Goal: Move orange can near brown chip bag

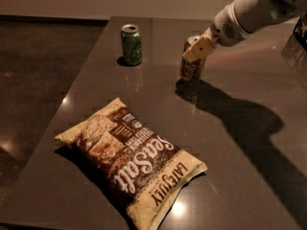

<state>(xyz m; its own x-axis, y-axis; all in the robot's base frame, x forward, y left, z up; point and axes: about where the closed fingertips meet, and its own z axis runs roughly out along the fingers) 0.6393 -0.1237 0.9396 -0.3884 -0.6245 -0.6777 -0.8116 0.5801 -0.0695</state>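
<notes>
One can is standing on the dark table [86,99] and one is held just above it: the green can [131,44] at 12 o'clock of the brown chip bag [132,164], the orange can [191,71] at 1 o'clock, well apart from it. The gripper [195,51], reaching in from 2 o'clock, is clasping the orange can's top.

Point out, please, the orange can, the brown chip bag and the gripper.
orange can [192,70]: camera view, lettered side.
brown chip bag [132,164]: camera view, brown middle.
gripper [194,51]: camera view, at the can's top.
</notes>
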